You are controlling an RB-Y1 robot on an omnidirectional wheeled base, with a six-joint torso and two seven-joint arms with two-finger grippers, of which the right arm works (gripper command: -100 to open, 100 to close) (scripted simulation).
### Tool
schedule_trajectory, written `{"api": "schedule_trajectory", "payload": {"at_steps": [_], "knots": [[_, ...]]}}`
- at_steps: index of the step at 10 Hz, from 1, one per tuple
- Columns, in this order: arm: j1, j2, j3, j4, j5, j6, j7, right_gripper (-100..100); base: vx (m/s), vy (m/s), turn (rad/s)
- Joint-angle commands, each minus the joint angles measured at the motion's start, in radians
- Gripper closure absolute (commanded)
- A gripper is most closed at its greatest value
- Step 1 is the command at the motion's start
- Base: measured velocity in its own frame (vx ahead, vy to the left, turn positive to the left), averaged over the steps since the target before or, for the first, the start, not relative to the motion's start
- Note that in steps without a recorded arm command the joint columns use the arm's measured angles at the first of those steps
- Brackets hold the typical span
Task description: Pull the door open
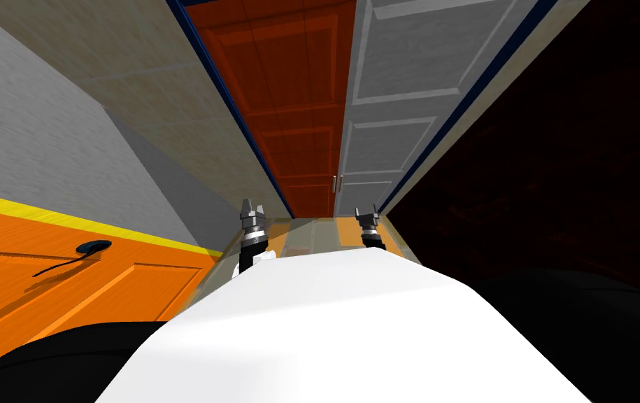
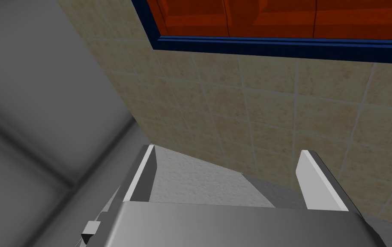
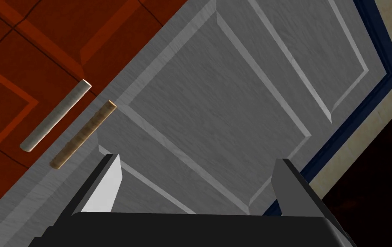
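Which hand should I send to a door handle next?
Probably right. The open right hand faces the grey panelled door, with the brown bar handle and the pale bar handle close beside it. The open left hand faces the beige tiled wall beside the blue door frame.

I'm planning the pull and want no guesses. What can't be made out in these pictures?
- Head view: the two handles where the red door meets the grey door are too small to tell apart.
- Right wrist view: the gap from the open right gripper to the brown handle cannot be judged; its mounts are hidden.
- Left wrist view: the open left gripper faces a tiled wall; the top edge cuts off the red door.
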State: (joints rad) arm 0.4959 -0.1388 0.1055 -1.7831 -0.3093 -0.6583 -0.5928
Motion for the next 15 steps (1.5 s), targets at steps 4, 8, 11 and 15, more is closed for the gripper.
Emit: {"api": "schedule_trajectory", "payload": {"at_steps": [4, 8, 11, 15], "knots": [[-0.004, -0.014, 0.013, 0.087, -0.041, -0.033, -0.098, -100, 0.098, -0.012, 0.069], [-0.010, -0.028, 0.022, 0.162, -0.078, -0.059, -0.183, -100, 0.103, -0.011, 0.066], [-0.015, -0.039, 0.028, 0.217, -0.105, -0.078, -0.246, -100, 0.092, -0.018, 0.068], [-0.021, -0.052, 0.036, 0.289, -0.141, -0.103, -0.329, -100, 0.098, -0.017, 0.069]]}}
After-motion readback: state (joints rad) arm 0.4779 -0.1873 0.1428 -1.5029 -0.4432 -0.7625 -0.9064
